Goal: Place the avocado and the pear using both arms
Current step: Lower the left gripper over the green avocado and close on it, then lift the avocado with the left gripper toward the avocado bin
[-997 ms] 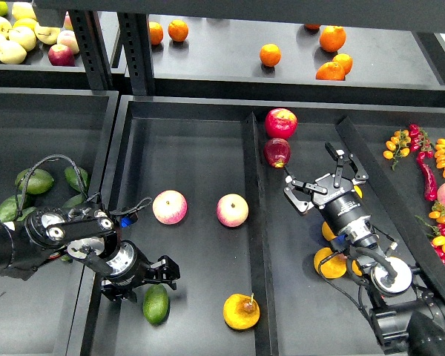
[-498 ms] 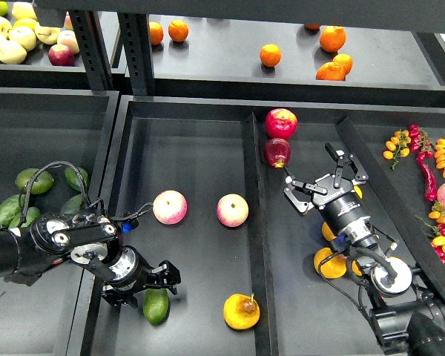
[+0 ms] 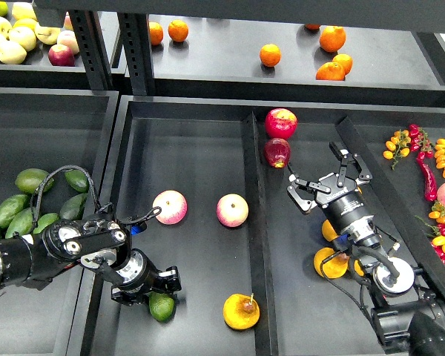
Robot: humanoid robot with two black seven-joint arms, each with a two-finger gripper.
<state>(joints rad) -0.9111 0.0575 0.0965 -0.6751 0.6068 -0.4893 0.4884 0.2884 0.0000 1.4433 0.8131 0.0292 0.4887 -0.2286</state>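
Note:
The avocado (image 3: 162, 305), small and bright green, lies on the floor of the middle tray (image 3: 200, 156) near its front left corner. My left gripper (image 3: 165, 285) is low, right over the avocado's upper end, with its fingers spread and touching or nearly touching the fruit. The pear (image 3: 241, 311), yellow-orange with a brown blotch at its stem, lies on the same tray floor to the right of the avocado. My right gripper (image 3: 331, 180) is open and empty, up over the right tray, far from both fruits.
Two pink apples (image 3: 170, 207) (image 3: 232, 210) lie mid-tray. A divider (image 3: 254, 222) separates the right tray, which holds red apples (image 3: 280, 123) and oranges (image 3: 331, 262) under my right arm. Darker avocados (image 3: 31, 180) fill the left bin. Peppers (image 3: 430, 174) lie far right.
My left arm has slid down and to the right along the tray's left wall. The avocado has shifted slightly right. The right arm has barely moved.

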